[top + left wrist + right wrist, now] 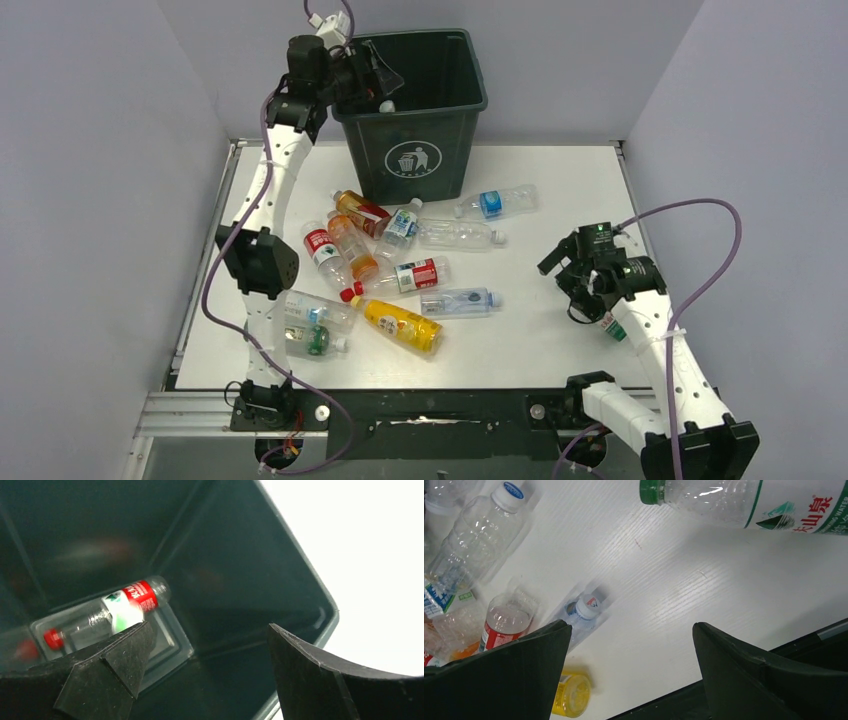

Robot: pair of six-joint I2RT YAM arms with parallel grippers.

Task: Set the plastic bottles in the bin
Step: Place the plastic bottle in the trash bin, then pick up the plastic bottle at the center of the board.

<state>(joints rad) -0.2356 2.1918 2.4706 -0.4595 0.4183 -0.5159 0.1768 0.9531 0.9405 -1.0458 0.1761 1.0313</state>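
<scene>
The dark green bin (412,150) stands at the back of the table. My left gripper (375,80) hangs over its left rim, open and empty; the left wrist view looks down into the bin (240,580), where a red-labelled bottle (112,612) lies on the floor. Several plastic bottles (400,275) lie scattered on the table in front of the bin. My right gripper (565,275) is open and empty above the table at the right. A green-labelled bottle (749,500) lies beside it, partly hidden under the arm in the top view (612,327).
The green-labelled bottle (402,324) and a clear one (458,300) lie nearest my right gripper. Two clear bottles (315,325) lie by the left arm's lower link. Grey walls close in both sides. The black front rail (440,405) runs along the near edge.
</scene>
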